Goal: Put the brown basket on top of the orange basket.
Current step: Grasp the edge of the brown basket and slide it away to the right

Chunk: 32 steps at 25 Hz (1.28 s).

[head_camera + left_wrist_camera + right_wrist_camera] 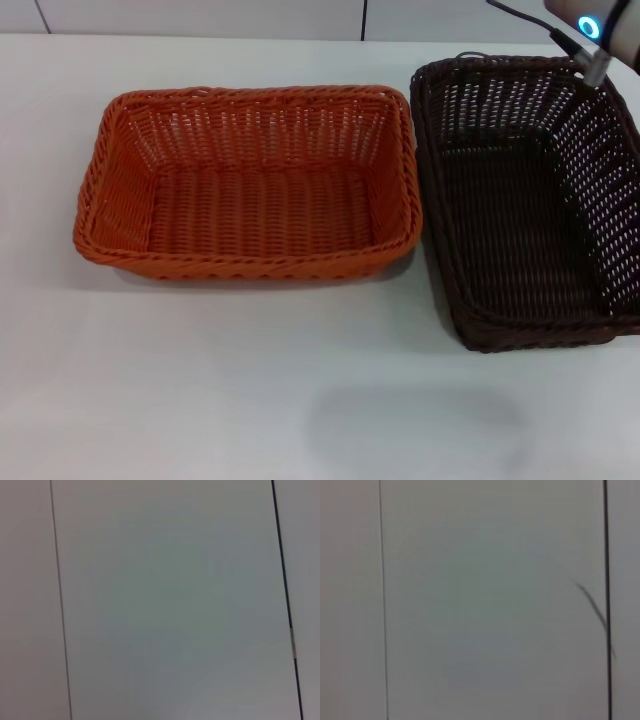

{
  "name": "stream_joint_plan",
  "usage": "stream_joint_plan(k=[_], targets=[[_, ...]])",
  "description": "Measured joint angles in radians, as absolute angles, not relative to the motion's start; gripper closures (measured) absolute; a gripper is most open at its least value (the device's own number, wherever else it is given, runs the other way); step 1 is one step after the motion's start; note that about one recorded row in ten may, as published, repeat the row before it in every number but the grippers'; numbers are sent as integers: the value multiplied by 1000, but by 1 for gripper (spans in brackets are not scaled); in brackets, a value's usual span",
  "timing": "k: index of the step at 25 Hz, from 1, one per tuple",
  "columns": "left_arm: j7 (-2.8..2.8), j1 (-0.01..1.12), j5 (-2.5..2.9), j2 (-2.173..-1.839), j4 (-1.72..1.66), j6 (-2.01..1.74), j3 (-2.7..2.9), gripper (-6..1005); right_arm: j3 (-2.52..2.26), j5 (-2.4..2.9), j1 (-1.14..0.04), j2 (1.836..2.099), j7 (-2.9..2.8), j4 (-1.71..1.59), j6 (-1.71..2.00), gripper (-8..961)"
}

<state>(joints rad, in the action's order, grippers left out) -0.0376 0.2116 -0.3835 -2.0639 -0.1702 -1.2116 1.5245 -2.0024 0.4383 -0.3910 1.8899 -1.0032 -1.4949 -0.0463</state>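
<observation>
The orange basket (245, 185) stands empty on the white table, left of centre in the head view. Just to its right stands the brown basket (525, 200), also empty, their rims almost touching, and its right side runs out of the picture. My right gripper (596, 62) shows only partly at the top right corner, with a blue ring light above it, at the brown basket's far right rim. The left gripper is out of view. Both wrist views show only a pale panelled surface.
The white table (200, 400) stretches in front of both baskets. A dark cable (525, 18) runs along the back right. A pale wall with dark seams (363, 18) stands behind the table.
</observation>
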Motion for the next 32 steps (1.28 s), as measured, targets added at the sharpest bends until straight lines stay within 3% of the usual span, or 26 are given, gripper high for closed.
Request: stream_joint_plan(k=[2,6,10,11,12,16,22,24,25,26,27,29,32], targets=[[-37,212,-384,-2063,-170,-1208,1520,172,-2008,398,-397,1895,-935,-1503,-61,128],[-37,213,-383,-2062,-170,-1179,1512,172,-1968,365,-364,1968,-873,-1516,-2,127],[-37,213,-383,-2062,-170,-1166,1511,172,-1969,284,-362,1950,-869,-1537,17,127],[-37,213,-383,-2062,-169,-1162,1511,172,-1975,217,-360,1928,-870,-1539,55,127],[-37,213,-383,-2062,-169,-1162,1511,172,-1975,217,-360,1928,-870,-1539,55,127],[-37,213,-383,-2062,-169,-1162,1511,172,-1999,94,-365,1880,-882,-1490,220,127],[-37,211,-383,-2062,-157,-1147,1511,172,-1976,232,-369,1891,-974,-1367,491,127],[-37,210,-383,-2062,-154,-1146,1510,172,-1916,343,-371,1940,-960,-1310,570,127],[-37,210,-383,-2062,-154,-1146,1510,172,-1867,401,-366,1982,-938,-1276,624,127],[-37,207,-383,-2062,-153,-1146,1505,172,-1771,495,-354,2057,-893,-1219,723,127],[-37,205,-384,-2062,-147,-1144,1492,172,-1771,495,-354,2057,-893,-1219,723,127],[-37,204,-383,-2062,-144,-1144,1486,172,-1717,532,-355,2084,-853,-1171,803,127],[-35,204,-383,-2061,-140,-1142,1469,172,-1702,478,-382,2080,-767,-1105,850,128]])
